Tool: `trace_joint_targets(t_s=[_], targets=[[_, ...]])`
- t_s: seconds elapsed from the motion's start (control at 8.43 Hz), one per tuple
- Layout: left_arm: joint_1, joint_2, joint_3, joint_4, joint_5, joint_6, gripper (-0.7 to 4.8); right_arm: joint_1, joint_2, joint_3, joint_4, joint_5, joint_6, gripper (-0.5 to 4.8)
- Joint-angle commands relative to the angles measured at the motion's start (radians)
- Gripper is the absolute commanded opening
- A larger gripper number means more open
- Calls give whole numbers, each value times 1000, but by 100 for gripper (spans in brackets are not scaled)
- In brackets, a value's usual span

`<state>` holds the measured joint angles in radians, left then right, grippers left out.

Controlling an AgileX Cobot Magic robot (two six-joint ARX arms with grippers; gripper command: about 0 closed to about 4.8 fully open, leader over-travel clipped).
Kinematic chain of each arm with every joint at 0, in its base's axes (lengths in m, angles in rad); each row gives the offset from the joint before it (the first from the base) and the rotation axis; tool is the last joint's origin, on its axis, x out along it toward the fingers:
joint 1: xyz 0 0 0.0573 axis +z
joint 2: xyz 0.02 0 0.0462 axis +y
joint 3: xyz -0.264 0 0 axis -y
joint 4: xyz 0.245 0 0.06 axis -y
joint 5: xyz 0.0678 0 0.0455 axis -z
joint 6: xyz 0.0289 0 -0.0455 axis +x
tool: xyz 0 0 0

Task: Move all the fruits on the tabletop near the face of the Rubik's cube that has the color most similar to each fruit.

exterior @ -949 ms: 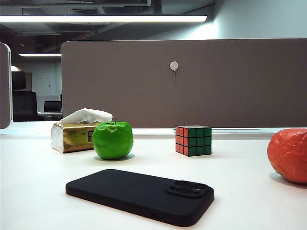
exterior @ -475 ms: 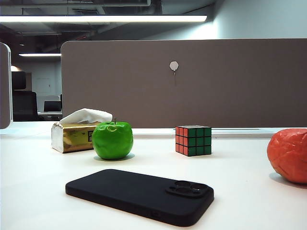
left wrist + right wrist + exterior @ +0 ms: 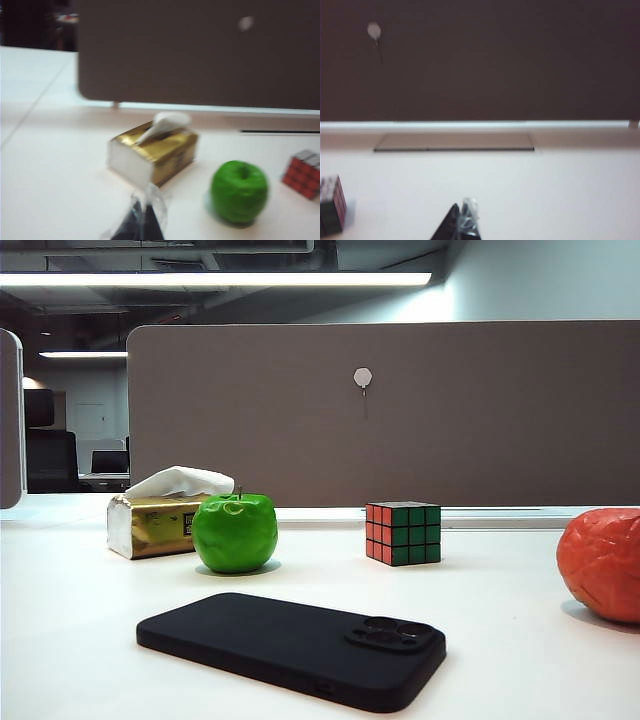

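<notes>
**Fruits and cube unmoved, both grippers hanging back at the near edge**

Nearest the exterior camera, a black phone [image 3: 295,648] is being seen lying flat on the tabletop [image 3: 90,620], its long axis running left to right and its camera bump toward the right. Neither arm is being shown in this view. In the wrist views, the left gripper [image 3: 141,225] is being held well above the table at the near side, short of the tissue box, its fingertips drawn together with nothing between them; the right gripper [image 3: 462,225] is likewise being kept pinched shut and empty over bare table, near of the partition.

Farther back, the green apple [image 3: 235,531] is being shown upright, stem pointing up, left of centre and just right of the gold tissue box [image 3: 155,524], which it overlaps. The Rubik's cube [image 3: 403,532] is being seen right of the apple and well apart from it, one vertical edge turned toward the camera, red face to the left, green face to the right. The orange-red fruit [image 3: 603,564] is being cut off by the right edge, nearer than the cube.

Compared with the earlier exterior frames, nothing is being seen displaced.
</notes>
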<state>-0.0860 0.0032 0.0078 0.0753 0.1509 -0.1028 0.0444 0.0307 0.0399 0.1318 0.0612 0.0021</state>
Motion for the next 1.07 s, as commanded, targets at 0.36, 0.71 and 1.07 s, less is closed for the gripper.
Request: trace_joint_targets(t_s=[0.36,0.71,1.07], targets=[[1,1,78,-5,73,14,-6,1,1,134,-125,-19,-26,-1],[1,18,171,-69,76,44,-6,1,2,259,-304,-78,-89,-1],[0,203,314,-164,255,89,-6,1,16,399,-541,-169,-89,-1]])
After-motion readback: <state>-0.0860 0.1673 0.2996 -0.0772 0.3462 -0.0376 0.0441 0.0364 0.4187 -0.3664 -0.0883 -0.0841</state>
